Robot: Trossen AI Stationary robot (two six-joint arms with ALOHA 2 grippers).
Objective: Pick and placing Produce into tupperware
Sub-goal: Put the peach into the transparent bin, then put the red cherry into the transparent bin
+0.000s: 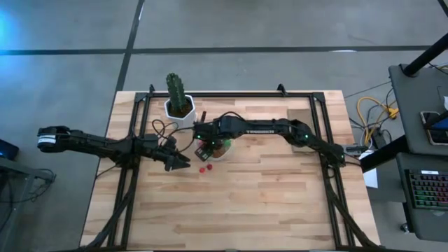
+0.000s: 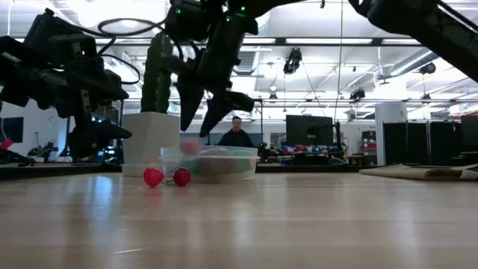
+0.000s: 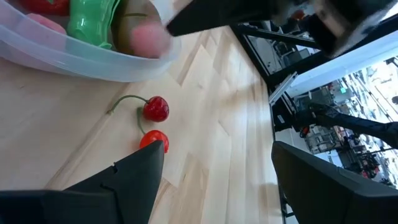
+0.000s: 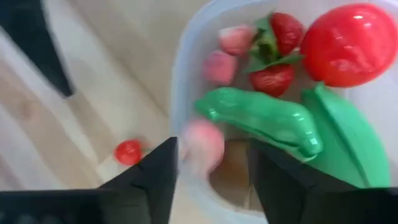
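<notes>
The clear tupperware (image 1: 223, 151) stands on the table beside the white cactus pot. In the right wrist view it holds a red ball (image 4: 348, 43), green oblong pieces (image 4: 261, 115), strawberries (image 4: 277, 78) and pink bits (image 4: 221, 65). My right gripper (image 4: 212, 144) hovers open over its near-left rim (image 4: 180, 74). A blurred pink piece (image 4: 202, 148) shows just below the fingers, and in the low view it is at the container's rim (image 2: 190, 146). Two red cherries, each on its own stem (image 3: 155, 109), lie on the table in front of the tupperware. My left gripper (image 3: 214, 146) is open, to their left and above the table.
A tall green cactus (image 1: 176, 89) in a white pot (image 2: 149, 142) stands at the far left, close behind both grippers. A black frame rail (image 1: 231, 94) runs along the far edge. The near half of the wooden table (image 1: 238, 210) holds no objects. A person (image 2: 237, 134) sits far behind.
</notes>
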